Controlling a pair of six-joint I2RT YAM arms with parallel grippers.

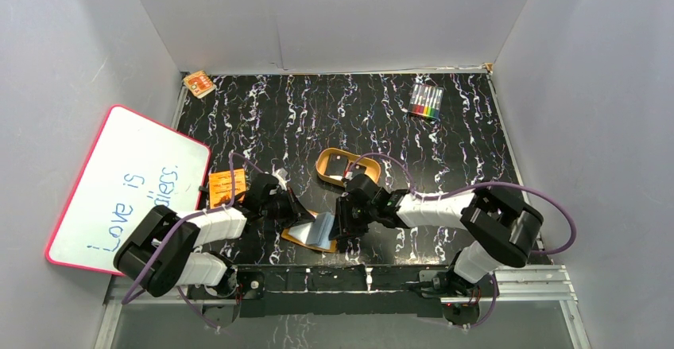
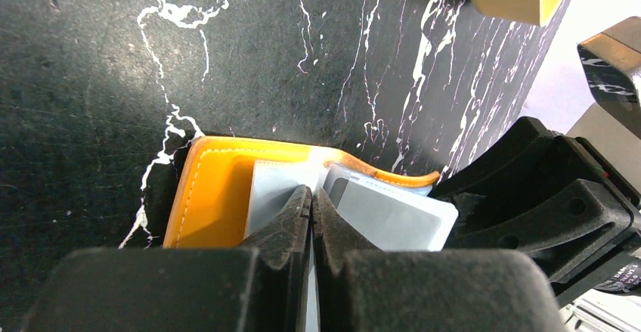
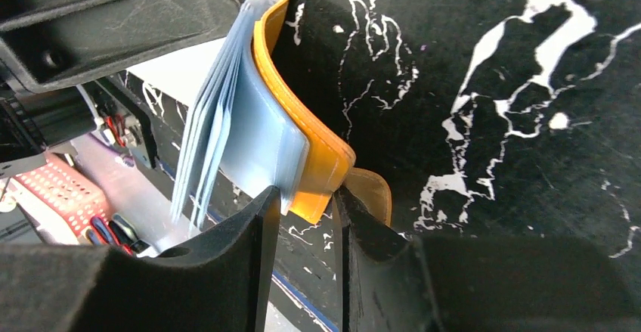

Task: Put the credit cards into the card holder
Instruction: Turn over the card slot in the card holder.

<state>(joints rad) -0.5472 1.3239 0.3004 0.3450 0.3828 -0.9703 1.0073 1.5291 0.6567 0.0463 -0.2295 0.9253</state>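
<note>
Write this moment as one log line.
left gripper: shut on sleeve | right gripper: part open at holder cover edge | holder: open, sleeves fanned

A whiteboard (image 1: pixel 127 186) with a pink-red rim is sitting at the left of the top view, and blue handwriting is running sideways across it in two lines. The first is reading "Love is"; the second is ending in "ers.", its opening letters unclear. An orange booklet (image 1: pixel 226 184) just right of the board is carrying print too small to read, as is the marker pack (image 1: pixel 426 101) at the upper right of the surface (image 1: pixel 477 150).
</note>
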